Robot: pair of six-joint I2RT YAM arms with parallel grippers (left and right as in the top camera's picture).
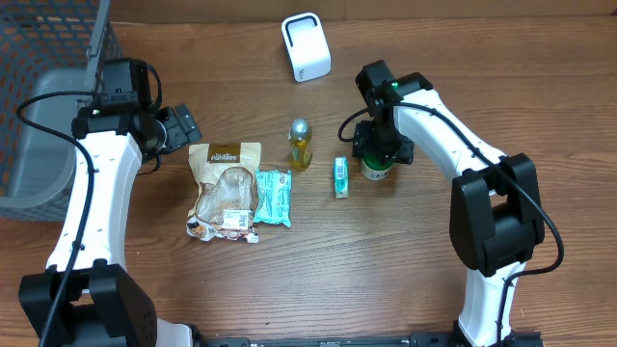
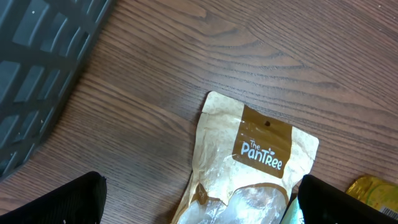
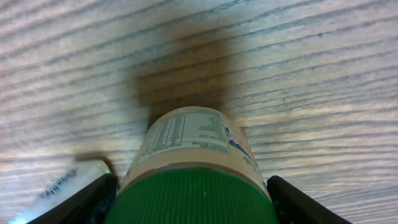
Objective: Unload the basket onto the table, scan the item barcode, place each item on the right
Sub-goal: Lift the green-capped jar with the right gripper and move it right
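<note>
Fingers (image 3: pixel 84 199) of the right gripper (image 1: pixel 379 150) sit one on each side of the jar (image 3: pixel 186 140), right next to its green lid (image 3: pixel 193 199). I cannot tell if they squeeze it. The jar stands up on the table (image 1: pixel 405 280), right under them. The right arm bends over and points straight down.

The left gripper (image 1: pixel 179 126) has its fingers (image 2: pixel 65 202) wide apart and holds nothing. A bag (image 2: pixel 249 155) lies flat between them and just ahead. The left arm reaches forward with its wrist tipped down. A white box (image 1: pixel 306 46) sits well past the right fingers.
</note>
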